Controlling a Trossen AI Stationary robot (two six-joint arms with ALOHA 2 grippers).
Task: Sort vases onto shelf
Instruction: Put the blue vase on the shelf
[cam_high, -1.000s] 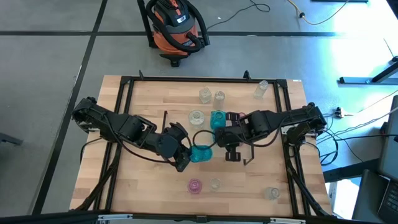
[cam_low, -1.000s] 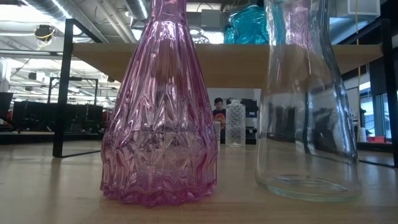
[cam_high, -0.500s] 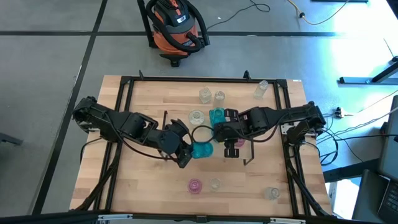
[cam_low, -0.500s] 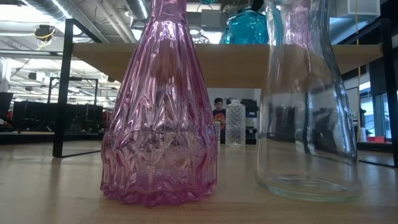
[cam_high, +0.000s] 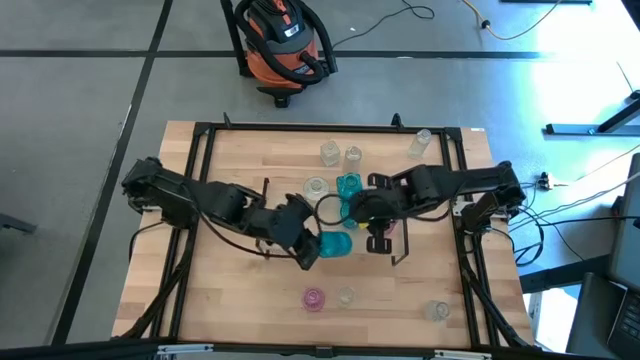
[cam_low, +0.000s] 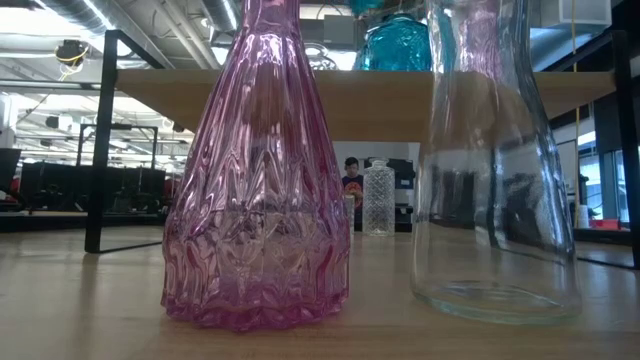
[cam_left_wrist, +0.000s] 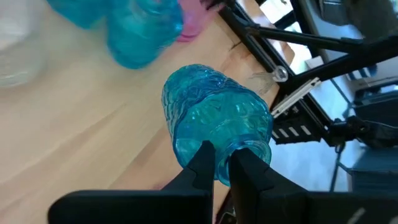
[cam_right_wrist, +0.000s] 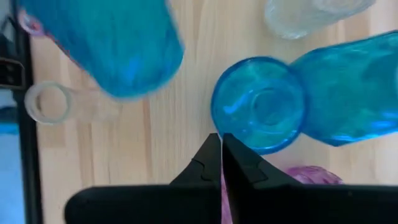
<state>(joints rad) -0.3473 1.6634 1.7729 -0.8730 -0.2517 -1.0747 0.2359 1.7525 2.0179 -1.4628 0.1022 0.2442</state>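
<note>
**Item 1: left pincer (cam_left_wrist: 222, 163).** Closed to a narrow gap on the mouth of a teal-blue, bumpy-surfaced glass vase (cam_left_wrist: 214, 118), which it carries lying on its side. In the high view this pincer and its vase now sit further toward the right of the frame than 1 second ago, just below picture centre and over the shelf area. You may take this vase as in transit and not yet set down.

**Item 2: right pincer (cam_right_wrist: 221, 152).** Fully closed. Over the last second it has barely moved, staying just right of the centre of the high view. It now sits just beside a round teal-blue glass vase (cam_right_wrist: 258, 112) that stands upright. Pink glass shows at the fingers' edge in its wrist view, but you cannot tell whether any of it is gripped.

**Item 3: low light-wood shelf on a dark wire frame (cam_low: 150, 95).** Spans the upper part of the low view, with teal glass showing above its board right of centre. A second teal shape has come into the top edge there since 1 second ago.

**Item 4: unsorted stock.** On the bench (cam_high: 230, 300), 1 pink ribbed glass vase (cam_low: 255, 180) and 1 tall clear glass vase (cam_low: 495, 170) stand in the foreground of the low view, unmoved. Several clear vases also wait near the top edge of the bench in the high view.

**Note.** By this count you are partway through, with 1 placement pending.
</note>
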